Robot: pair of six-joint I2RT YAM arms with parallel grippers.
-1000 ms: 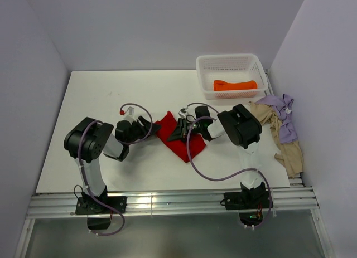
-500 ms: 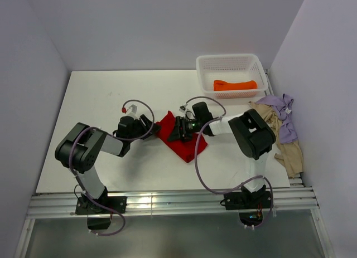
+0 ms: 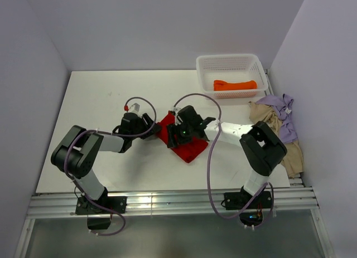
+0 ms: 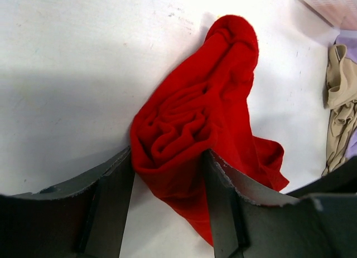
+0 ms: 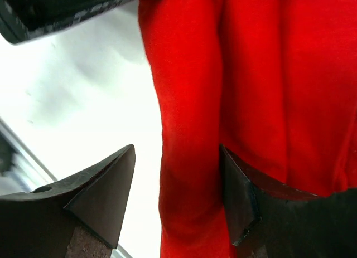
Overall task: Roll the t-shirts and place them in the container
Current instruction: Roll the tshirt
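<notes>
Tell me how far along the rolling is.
Done: the orange t-shirt lies rolled in the basket. In hand: the red t-shirt, part rolled, its rolled end gripped in the left end effector; the right end effector open over it. To do: the beige t-shirt and lavender t-shirt, heaped unrolled.

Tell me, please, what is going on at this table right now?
Both arms are working on the red t-shirt in the middle. The left gripper clamps its rolled end, while the right gripper sits over the cloth, jaws apart. An orange t-shirt lies rolled in the white basket; a beige t-shirt and a lavender t-shirt lie crumpled at the right edge.
</notes>
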